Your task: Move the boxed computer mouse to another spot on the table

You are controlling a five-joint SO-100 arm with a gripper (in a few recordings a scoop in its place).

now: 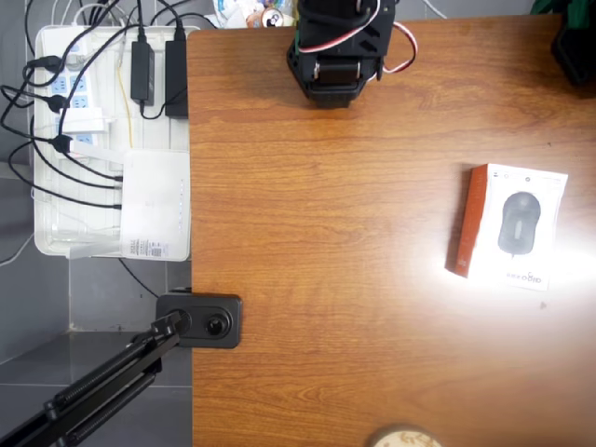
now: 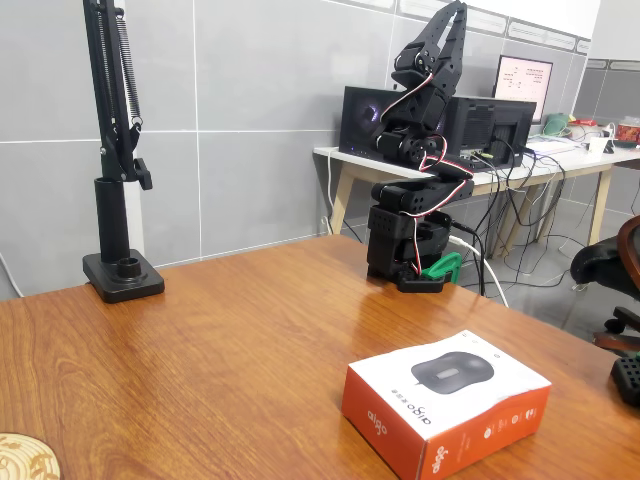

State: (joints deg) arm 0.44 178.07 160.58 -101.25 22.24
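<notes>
The boxed computer mouse (image 1: 517,226) lies flat on the table (image 1: 326,233) at the right side in the overhead view, its orange-red side facing left. In the fixed view the box (image 2: 447,400) sits near the front, on the glossy wood of the table (image 2: 220,340). The black arm (image 1: 337,47) stands folded at the table's far edge. Its gripper (image 2: 455,12) points straight up, high above the base and far from the box. The fingers look shut with nothing between them.
A white tray (image 1: 112,140) of power strips, cables and a white router-like box (image 1: 155,205) hangs off the table's left edge. A black stand base (image 1: 200,319) (image 2: 122,275) is fixed at that edge. A round wooden coaster (image 1: 402,438) (image 2: 25,460) lies at the near edge.
</notes>
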